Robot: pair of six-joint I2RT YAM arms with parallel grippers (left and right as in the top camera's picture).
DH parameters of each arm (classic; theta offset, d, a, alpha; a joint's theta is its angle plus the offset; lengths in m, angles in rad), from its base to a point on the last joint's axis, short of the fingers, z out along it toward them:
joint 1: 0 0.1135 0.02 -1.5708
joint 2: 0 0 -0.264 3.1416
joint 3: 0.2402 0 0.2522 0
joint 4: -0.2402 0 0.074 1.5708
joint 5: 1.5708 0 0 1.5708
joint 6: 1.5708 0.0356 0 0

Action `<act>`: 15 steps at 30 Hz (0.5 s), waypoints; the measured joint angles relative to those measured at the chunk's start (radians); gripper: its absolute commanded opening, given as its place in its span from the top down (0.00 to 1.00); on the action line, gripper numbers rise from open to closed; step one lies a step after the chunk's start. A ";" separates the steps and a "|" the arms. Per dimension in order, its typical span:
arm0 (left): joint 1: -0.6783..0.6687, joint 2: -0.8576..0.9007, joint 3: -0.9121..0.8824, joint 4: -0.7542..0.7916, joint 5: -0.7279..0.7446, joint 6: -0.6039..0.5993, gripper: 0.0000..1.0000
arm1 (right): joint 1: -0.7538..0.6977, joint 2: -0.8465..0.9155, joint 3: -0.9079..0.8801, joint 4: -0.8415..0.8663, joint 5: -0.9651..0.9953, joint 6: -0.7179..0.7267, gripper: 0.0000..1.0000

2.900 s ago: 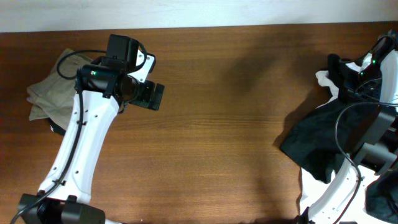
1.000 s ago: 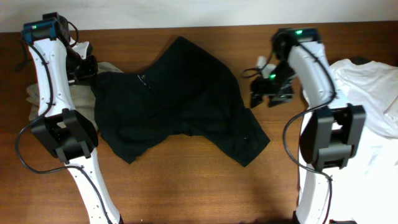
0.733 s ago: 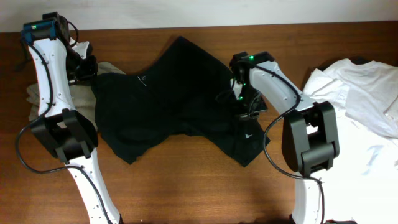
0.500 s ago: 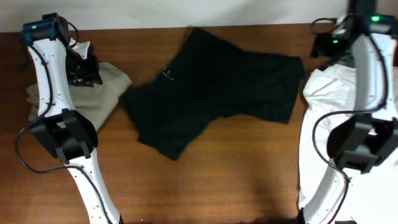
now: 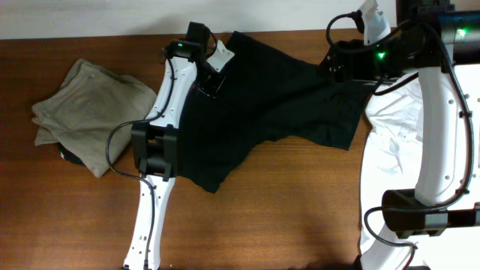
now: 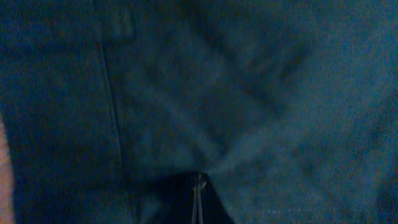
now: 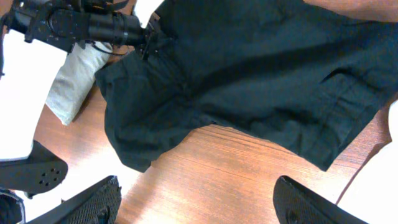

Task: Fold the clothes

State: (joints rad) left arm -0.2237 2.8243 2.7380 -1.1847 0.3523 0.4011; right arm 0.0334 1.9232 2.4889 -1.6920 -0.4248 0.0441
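Observation:
The black garment (image 5: 277, 105) lies spread across the back middle of the table, one leg reaching toward the front. My left gripper (image 5: 208, 81) presses down at its upper left part. In the left wrist view the fingertips (image 6: 198, 190) are shut, and creases of the dark cloth (image 6: 249, 93) run together at them. My right gripper (image 5: 339, 64) hangs high above the garment's right end. It stands open (image 7: 196, 205) with bare wood and black cloth (image 7: 249, 68) far below. A khaki garment (image 5: 90, 109) lies folded at the left. A white shirt (image 5: 401, 150) lies at the right.
The wooden table (image 5: 285, 217) shows bare in front of the black garment. The left arm's links (image 5: 161, 112) run up along the garment's left edge. The right arm (image 5: 442, 112) arches over the white shirt. The wall borders the table's back edge.
My left gripper has left the khaki garment and now sits shut on the black garment's upper left. My right gripper has swung in from the far right to above the garment's right end.

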 measured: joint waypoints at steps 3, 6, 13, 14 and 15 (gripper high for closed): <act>0.029 0.000 0.010 -0.006 -0.158 -0.068 1.00 | 0.000 0.000 -0.008 0.000 0.032 0.007 0.18; 0.140 0.000 0.018 -0.008 -0.226 -0.183 1.00 | 0.000 -0.002 -0.197 0.046 0.152 0.056 0.17; 0.246 0.039 0.367 -0.208 -0.143 -0.261 0.66 | 0.052 0.025 -0.954 0.646 0.019 0.109 0.20; 0.243 -0.001 0.383 -0.241 -0.140 -0.268 0.62 | 0.099 0.023 -0.984 0.678 -0.027 0.087 0.20; 0.244 -0.039 0.383 -0.296 -0.140 -0.264 0.61 | 0.158 0.023 -1.006 0.700 -0.054 0.082 0.20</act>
State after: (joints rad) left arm 0.0200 2.7850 3.1210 -1.4807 0.2123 0.1371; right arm 0.1913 1.9457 1.4826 -0.9920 -0.4786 0.1257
